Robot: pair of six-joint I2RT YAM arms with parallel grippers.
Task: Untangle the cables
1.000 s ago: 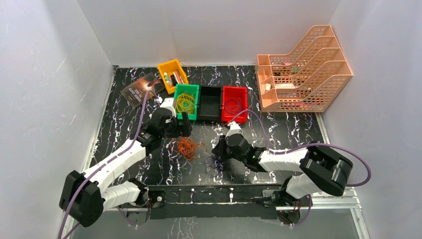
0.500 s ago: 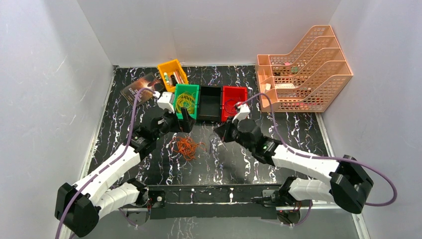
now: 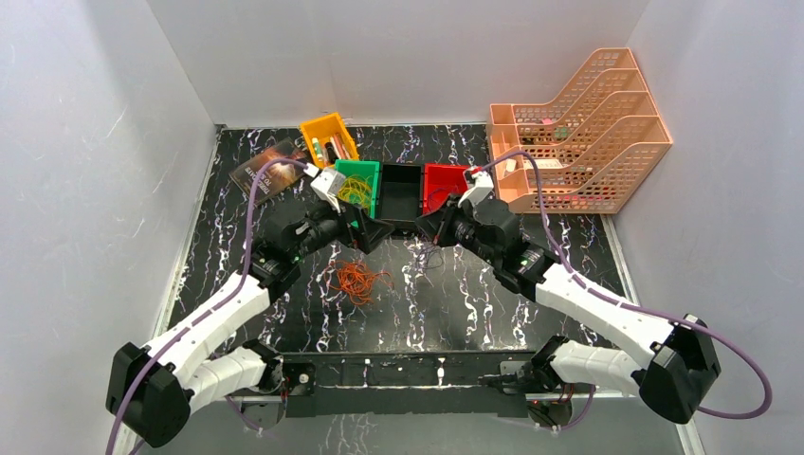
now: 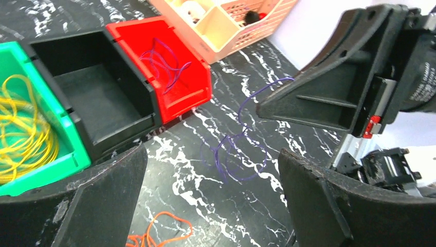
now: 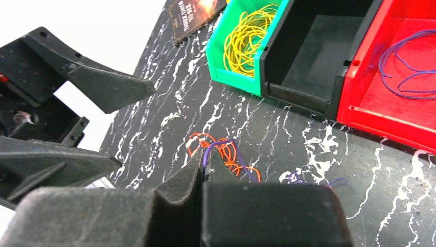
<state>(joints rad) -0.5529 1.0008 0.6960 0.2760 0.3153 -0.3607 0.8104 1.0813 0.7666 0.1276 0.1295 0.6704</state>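
Note:
My right gripper (image 3: 438, 230) (image 5: 203, 159) is shut on a thin purple cable (image 5: 241, 159) and holds it above the table in front of the black bin (image 3: 400, 194). The cable's loops (image 4: 221, 159) hang down to the tabletop. An orange bunch of cables (image 3: 358, 280) (image 5: 226, 154) (image 4: 154, 231) lies on the table below both grippers. My left gripper (image 3: 367, 233) (image 4: 211, 154) hovers open and holds nothing, facing the right one. Yellow cables (image 4: 25, 128) (image 5: 247, 38) fill the green bin (image 3: 356, 164). More purple cable (image 4: 164, 62) (image 5: 406, 67) lies in the red bin (image 3: 446, 175).
A yellow bin (image 3: 327, 137) with small items and a dark book (image 3: 270, 166) sit at the back left. A peach file rack (image 3: 578, 133) stands at the back right. White walls enclose the black marbled table (image 3: 531, 256).
My right gripper shut on the purple cable near the front of the table and carried it up and back toward the bins. My left gripper moved right, still open.

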